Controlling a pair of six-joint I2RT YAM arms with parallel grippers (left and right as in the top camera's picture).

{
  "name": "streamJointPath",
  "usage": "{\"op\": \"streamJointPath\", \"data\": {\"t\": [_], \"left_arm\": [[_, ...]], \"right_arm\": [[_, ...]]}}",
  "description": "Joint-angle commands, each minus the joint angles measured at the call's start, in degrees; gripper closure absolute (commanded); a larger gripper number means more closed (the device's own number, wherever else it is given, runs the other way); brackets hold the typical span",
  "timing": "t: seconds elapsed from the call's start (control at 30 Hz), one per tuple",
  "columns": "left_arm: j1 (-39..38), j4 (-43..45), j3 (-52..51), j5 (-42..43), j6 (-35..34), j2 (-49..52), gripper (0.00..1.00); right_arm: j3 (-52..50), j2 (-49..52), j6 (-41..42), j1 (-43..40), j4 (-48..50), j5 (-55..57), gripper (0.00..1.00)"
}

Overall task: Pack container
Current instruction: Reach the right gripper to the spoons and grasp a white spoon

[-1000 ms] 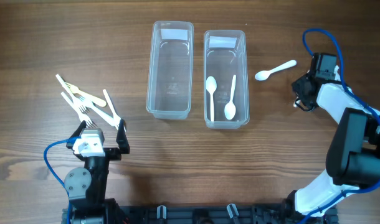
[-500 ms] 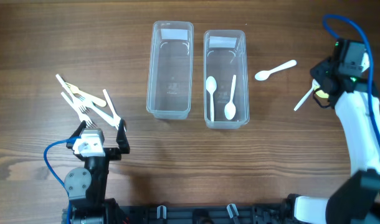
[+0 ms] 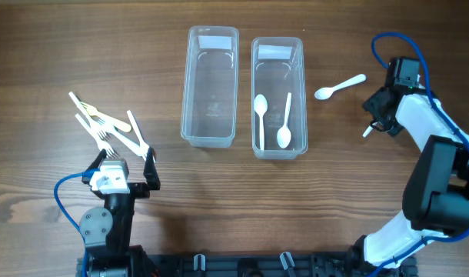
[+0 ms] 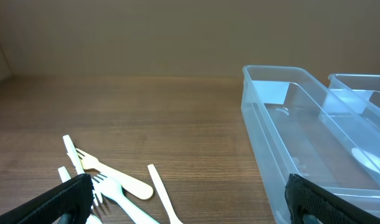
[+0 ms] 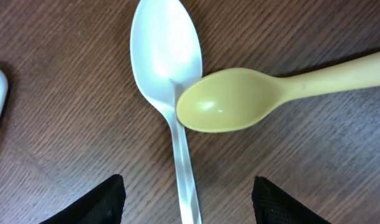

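From where I stand, the left arm (image 3: 110, 211) is mostly black, with a grey round joint cover low down and a white block at its wrist; a thin blue cable (image 3: 57, 198) loops off its side. The right arm (image 3: 434, 142) is smooth white shells between chunky black joints, with a second blue cable (image 3: 374, 48) arching over it. The left gripper (image 3: 127, 165) and right gripper (image 3: 373, 115) both have matte black fingers (image 5: 99, 202).

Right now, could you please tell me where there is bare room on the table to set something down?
The widest bare table lies between the left gripper and the right arm, nearer the robot than the right container. The left container is empty too. It is crowded at the forks and around the spoons by the right gripper.
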Motion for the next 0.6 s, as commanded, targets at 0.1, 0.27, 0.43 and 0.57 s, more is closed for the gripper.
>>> {"op": "streamJointPath", "data": {"t": [0.1, 0.27, 0.43, 0.57], "left_arm": [[-0.3, 0.2, -0.4, 0.1, 1.1, -0.4, 0.00], [-0.3, 0.2, -0.4, 0.1, 1.1, -0.4, 0.00], [-0.3, 0.2, -0.4, 0.1, 1.1, -0.4, 0.00], [-0.3, 0.2, -0.4, 0.1, 1.1, -0.4, 0.00]], "right_arm": [[-0.1, 4.1, 1.2, -0.2, 2.9, 1.4, 0.36], [-0.1, 5.2, 1.1, -0.4, 3.9, 1.4, 0.37], [0.0, 5.2, 1.0, -0.4, 2.4, 1.4, 0.76], [0.0, 5.2, 0.4, -0.4, 1.2, 1.4, 0.96]]}}
